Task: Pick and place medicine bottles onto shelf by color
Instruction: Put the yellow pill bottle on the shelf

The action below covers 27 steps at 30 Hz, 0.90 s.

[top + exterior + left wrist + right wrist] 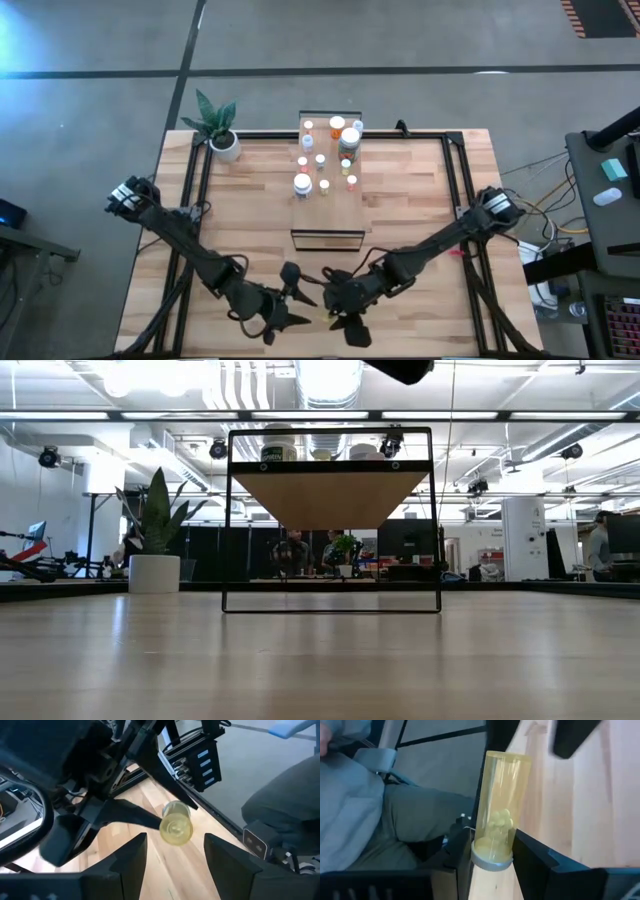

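Observation:
A clear yellow medicine bottle point(500, 805) with a pale cap hangs above the table's near edge, and my right gripper point(492, 847) is shut on it. My left gripper point(175, 852) stands open right beside it to the left, its fingers apart and pointing at the bottle's round end point(176, 827), with nothing between them. In the high view both grippers meet near the front middle, left point(298, 300) and right point(332, 300). The shelf point(335, 215) stands at the far middle, with several medicine bottles point(322, 160) upright on its top. My right gripper pinches the bottle's body just above the cap point(492, 851) between its two fingers point(537, 857). The bottle lies along the fingers, cap end toward the wrist, and its other end juts out past the fingertips toward my left gripper. It is lifted clear of the table.
A potted plant point(222, 135) stands at the far left corner. A person's grey-clad legs point(370, 800) show just past the table's near edge. Bare wood lies between the shelf's near end point(330, 605) and the grippers.

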{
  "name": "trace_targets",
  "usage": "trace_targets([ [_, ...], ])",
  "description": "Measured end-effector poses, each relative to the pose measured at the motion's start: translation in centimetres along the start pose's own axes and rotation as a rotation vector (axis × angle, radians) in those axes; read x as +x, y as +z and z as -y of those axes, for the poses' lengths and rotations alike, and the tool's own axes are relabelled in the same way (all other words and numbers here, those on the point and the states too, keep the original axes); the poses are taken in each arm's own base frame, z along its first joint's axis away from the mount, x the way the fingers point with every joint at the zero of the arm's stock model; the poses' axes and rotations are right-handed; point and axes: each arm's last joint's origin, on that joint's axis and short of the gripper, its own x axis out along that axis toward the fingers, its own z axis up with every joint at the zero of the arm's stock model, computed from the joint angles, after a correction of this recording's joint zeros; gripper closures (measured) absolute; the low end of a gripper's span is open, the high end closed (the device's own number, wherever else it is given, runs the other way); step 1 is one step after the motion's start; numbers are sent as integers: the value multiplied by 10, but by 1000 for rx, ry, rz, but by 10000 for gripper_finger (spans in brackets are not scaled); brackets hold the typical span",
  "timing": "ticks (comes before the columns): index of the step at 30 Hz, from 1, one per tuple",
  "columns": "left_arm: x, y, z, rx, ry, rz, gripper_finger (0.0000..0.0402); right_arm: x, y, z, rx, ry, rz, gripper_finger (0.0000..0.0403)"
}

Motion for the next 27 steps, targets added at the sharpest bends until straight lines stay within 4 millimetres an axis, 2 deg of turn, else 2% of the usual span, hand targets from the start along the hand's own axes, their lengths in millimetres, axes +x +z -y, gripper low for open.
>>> trace_targets([
  [21, 7, 3, 3, 48, -7, 39, 223, -2, 8, 6, 17, 25, 31, 285],
  [27, 7, 7, 2, 52, -18, 55, 265, -2, 8, 6, 38, 46, 22, 283],
])
